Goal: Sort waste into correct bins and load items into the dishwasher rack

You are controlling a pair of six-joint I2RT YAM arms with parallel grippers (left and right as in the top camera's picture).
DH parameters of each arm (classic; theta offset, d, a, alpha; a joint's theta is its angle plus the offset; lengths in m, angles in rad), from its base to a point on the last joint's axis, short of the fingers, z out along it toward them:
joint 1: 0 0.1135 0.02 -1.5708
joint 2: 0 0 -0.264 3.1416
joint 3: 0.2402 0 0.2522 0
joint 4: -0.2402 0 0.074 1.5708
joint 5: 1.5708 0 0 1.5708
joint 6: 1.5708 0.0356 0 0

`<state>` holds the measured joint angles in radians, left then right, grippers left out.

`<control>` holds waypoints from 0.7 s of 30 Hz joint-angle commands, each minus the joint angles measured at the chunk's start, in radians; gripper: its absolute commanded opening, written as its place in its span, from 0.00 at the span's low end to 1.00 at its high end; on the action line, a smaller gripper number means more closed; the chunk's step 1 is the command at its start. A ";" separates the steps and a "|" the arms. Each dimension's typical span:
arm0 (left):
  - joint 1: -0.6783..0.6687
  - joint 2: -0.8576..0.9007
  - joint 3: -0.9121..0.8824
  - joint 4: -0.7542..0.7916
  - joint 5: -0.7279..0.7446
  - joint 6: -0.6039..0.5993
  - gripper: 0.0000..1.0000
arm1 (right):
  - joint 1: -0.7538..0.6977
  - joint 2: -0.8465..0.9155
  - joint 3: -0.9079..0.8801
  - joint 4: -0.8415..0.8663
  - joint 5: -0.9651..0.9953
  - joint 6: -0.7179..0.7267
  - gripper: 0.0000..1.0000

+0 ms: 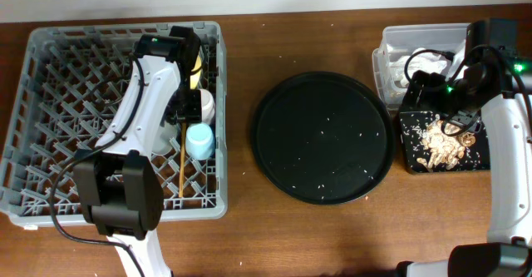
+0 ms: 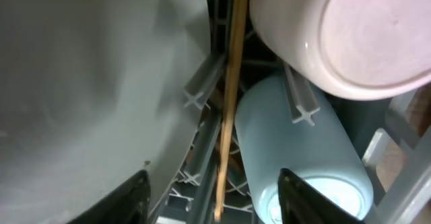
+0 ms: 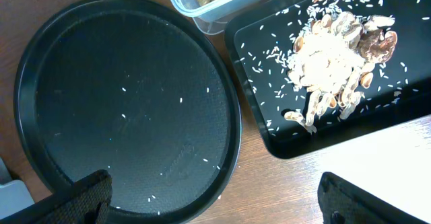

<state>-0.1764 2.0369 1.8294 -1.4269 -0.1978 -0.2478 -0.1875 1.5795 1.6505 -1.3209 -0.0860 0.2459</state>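
Left gripper [image 2: 214,187] half open over chopsticks; light-blue cup [image 2: 303,160] beside them | right gripper [image 3: 215,187] spread wide; food scraps [image 3: 333,56] on black rectangular tray [image 3: 259,99]

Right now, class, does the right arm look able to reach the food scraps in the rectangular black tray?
Probably yes. The right gripper hangs open near the rectangular black tray, and the food scraps lie in it uncovered; only the clear tub stands beside, not across the way.

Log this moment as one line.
left tool open over dishwasher rack | right tool open by black rectangular tray | food scraps in that tray | light-blue cup, chopsticks in rack
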 commanded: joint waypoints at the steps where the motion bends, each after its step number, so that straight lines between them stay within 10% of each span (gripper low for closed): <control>1: 0.001 -0.011 0.013 0.002 -0.006 -0.001 0.64 | -0.003 0.000 -0.003 0.000 0.012 -0.006 0.99; 6: 0.001 -0.069 0.219 -0.056 0.067 0.018 0.79 | -0.003 -0.058 0.011 -0.007 0.001 -0.007 0.95; 7: 0.001 -0.092 0.282 -0.055 0.066 0.018 0.99 | -0.003 -0.102 0.026 -0.024 -0.011 -0.048 0.96; 21: 0.001 -0.132 0.318 -0.051 0.067 0.018 0.99 | -0.003 -0.736 0.122 -0.254 0.037 -0.161 0.98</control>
<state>-0.1764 1.9072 2.1395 -1.4761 -0.1383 -0.2344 -0.1875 0.8581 1.7653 -1.5131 -0.0864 0.1154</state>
